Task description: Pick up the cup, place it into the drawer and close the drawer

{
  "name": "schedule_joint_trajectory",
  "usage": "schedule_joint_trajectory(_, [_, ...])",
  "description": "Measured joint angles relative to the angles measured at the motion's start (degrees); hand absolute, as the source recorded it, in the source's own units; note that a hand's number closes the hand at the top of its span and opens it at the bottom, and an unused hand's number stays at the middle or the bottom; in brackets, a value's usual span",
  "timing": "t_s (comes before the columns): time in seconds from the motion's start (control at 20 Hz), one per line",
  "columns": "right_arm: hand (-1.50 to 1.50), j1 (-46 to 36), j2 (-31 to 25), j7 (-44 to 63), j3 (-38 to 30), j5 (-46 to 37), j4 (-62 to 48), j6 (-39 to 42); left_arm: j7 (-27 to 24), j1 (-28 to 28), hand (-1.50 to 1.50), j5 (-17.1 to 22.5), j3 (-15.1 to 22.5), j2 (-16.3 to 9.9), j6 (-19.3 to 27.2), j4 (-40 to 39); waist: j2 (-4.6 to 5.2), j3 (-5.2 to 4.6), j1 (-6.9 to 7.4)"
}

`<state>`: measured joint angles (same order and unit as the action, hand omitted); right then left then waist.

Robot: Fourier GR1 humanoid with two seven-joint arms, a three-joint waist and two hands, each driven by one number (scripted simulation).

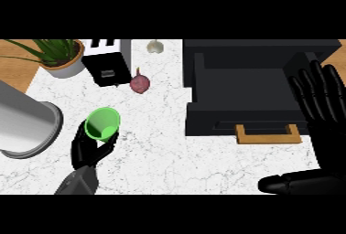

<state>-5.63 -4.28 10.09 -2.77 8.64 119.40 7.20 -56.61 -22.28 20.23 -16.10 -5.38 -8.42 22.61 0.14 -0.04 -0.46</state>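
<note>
A green cup (103, 123) is held above the left part of the white marble counter (169, 155), tilted so its mouth faces up at me. My left hand (91, 147) comes in from below and curls round its lower side. The dark drawer unit (202, 119) stands to the right, its drawer (246, 89) pulled open and showing a dark inside, with a wooden handle (267, 135) at its front. My right hand (317, 98) is open at the right edge, fingers up over the drawer's right side, thumb low.
A large grey metal pot (24, 121) lies at the left edge, close to the cup. Behind stand a potted plant (59, 55) and a black-and-white toaster (107, 61). A red onion (140, 84) and a garlic bulb (155, 46) lie near the back.
</note>
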Motion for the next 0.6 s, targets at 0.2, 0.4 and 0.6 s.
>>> schedule_joint_trajectory(0.2, [-1.50,0.2,-0.1,0.5,0.4,-0.4,0.9,0.0,-1.7,-1.8,1.50,-0.4,-0.5,-0.7,0.7,-1.6,0.03,-0.03,-0.14])
schedule_joint_trajectory(0.4, [-1.50,0.5,-0.1,-0.5,0.4,-0.6,0.2,0.4,-3.4,-2.3,1.50,-0.8,-1.0,-1.0,2.3,-1.5,0.03,-0.02,-0.08])
schedule_joint_trajectory(0.6, [-1.50,0.4,-0.5,-0.1,-0.3,0.6,0.6,0.8,-4.2,-1.7,1.50,-2.4,0.2,-1.5,2.1,-0.9,0.00,-0.02,-0.05])
